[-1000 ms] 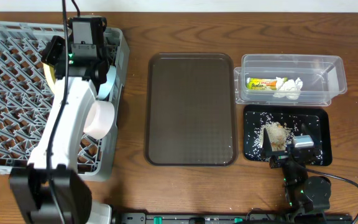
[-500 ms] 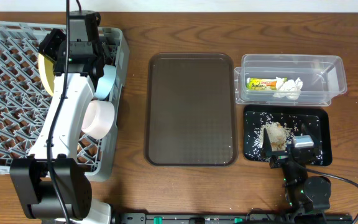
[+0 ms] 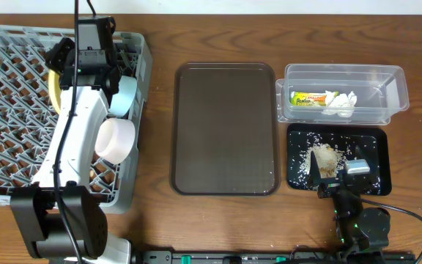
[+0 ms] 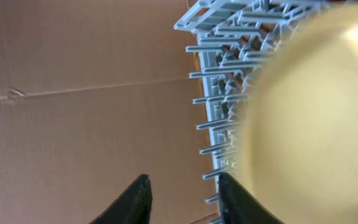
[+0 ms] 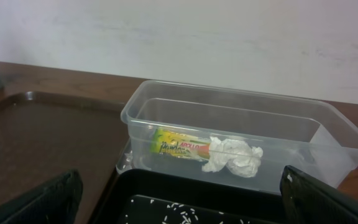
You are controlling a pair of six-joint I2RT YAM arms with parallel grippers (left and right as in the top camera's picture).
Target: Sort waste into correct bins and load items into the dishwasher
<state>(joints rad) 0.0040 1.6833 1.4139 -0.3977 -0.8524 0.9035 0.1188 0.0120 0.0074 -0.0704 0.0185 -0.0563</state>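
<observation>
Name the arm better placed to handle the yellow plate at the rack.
Left. Its tool hangs over the grey rack beside the yellow plate; the right tool sits far away at the black tray.

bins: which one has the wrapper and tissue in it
The clear plastic box holds both the snack wrapper and the white tissue, lying side by side. The black tray beside it has rice scattered in it, no wrapper or tissue.
</observation>
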